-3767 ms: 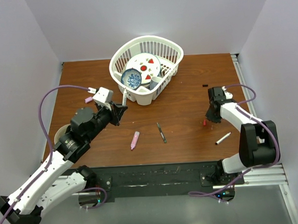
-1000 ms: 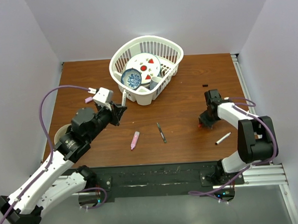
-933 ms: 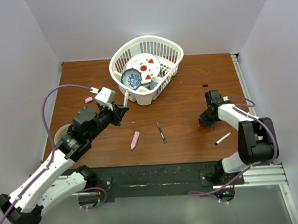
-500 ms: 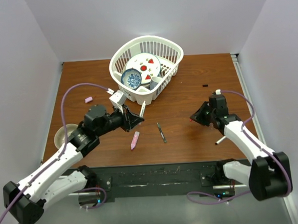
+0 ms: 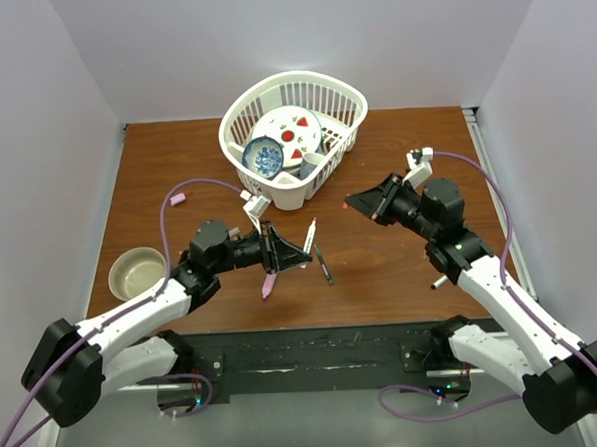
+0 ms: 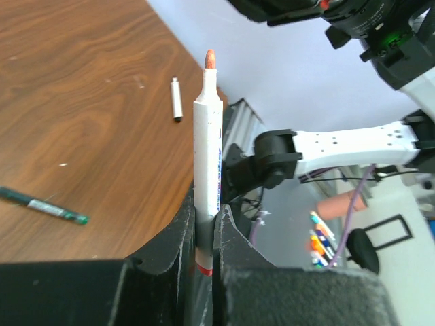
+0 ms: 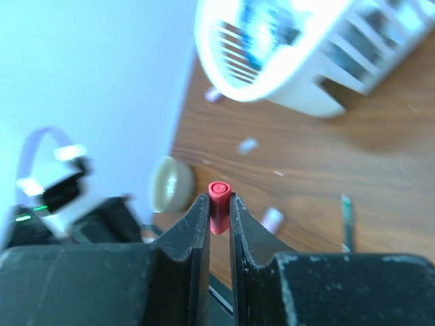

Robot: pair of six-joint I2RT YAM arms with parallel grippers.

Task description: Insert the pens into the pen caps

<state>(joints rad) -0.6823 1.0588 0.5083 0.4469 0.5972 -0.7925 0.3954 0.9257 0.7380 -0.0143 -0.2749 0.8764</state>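
- White-barrelled pen (image 6: pixel 207 136): orange-red tip bare, lower barrel clamped between the left fingers (image 6: pixel 178 234), held above mid-counter.
- Red cap (image 7: pixel 219 197): pinched between the right fingers (image 7: pixel 194 234).
- Pink marker (image 5: pixel 269 283) and thin dark pen (image 5: pixel 323 265): lying mid-counter, toward the front edge.
- Grey pen (image 5: pixel 444 278): near the front right corner.
- Black cap (image 5: pixel 411 170): lying toward the right edge.
- Pale pink cap (image 5: pixel 178 200): lying toward the left edge.
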